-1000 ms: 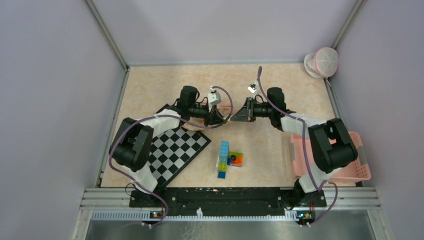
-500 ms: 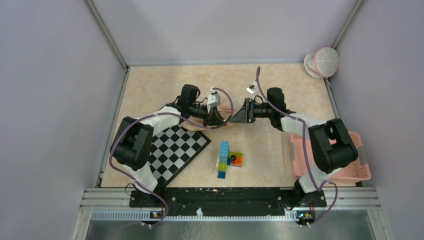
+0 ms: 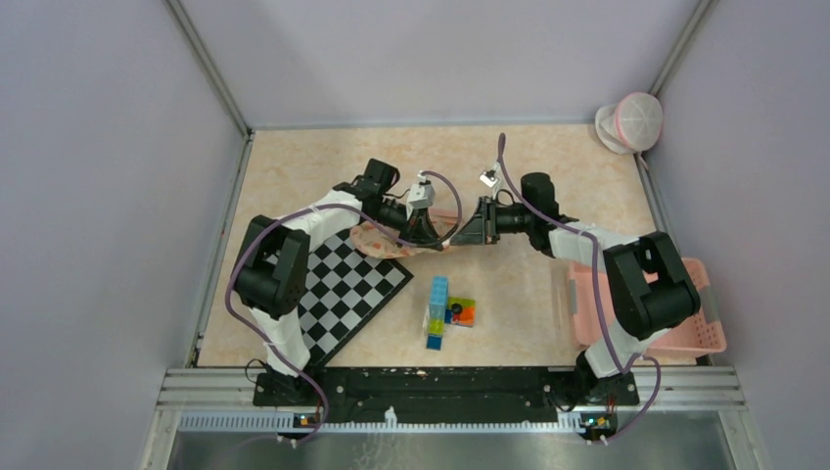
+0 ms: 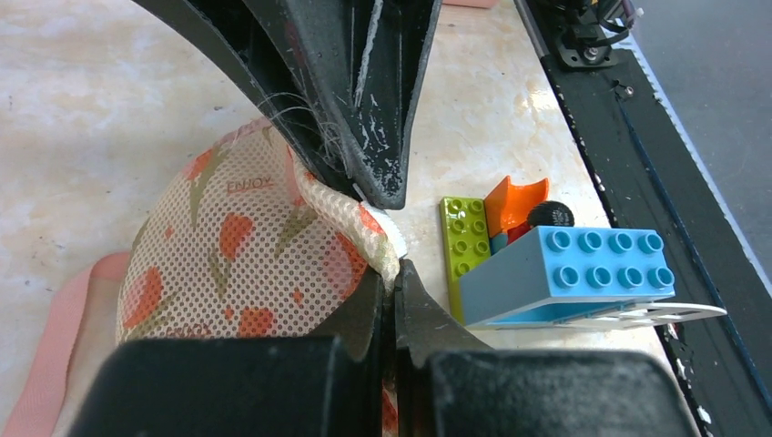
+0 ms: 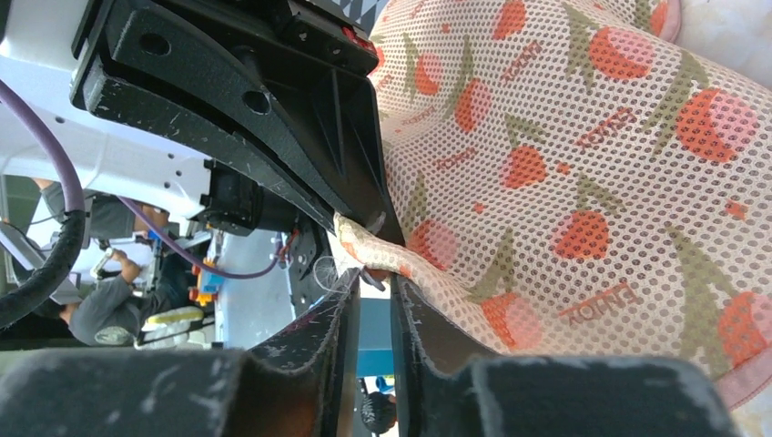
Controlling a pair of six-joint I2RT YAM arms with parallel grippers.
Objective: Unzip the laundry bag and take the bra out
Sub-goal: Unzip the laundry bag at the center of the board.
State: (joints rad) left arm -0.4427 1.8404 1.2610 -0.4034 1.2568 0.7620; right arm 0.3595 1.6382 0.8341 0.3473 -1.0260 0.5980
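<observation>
top view: the laundry bag [image 3: 384, 238], a peach mesh pouch, lies on the desk [image 3: 548, 166] just beyond the toy bricks [image 3: 448, 311] and a little to their left, its far end at the edge of the checkerboard [image 3: 343, 294]. the left pincer [image 3: 438, 241] and right pincer [image 3: 456, 235] meet tip to tip at the bag end nearest the bricks. beyond the bag the desk is bare to the back wall, which looks like fair room for drawing a zip. the pink basket [image 3: 685, 323] stands well apart to the bricks' right

left wrist view: the left pincer is pressed together on a fold of the bag's seam, and the right one reaches the same fold from above. the bricks sit just beside the pinch, so a low sweep that way could knock them. the mesh looks light, soft and stretchy, likely to bunch rather than resist. it wants holding taut by the seam, never by the open weave. a pink band [image 4: 55, 364] on the side away from the bricks may be a strap of the bra, hard to tell

right wrist view: its jaws stand close with a narrow slot and the folded edge at their tips. whether they truly grip, i cannot tell. no zip tab shows clearly
</observation>
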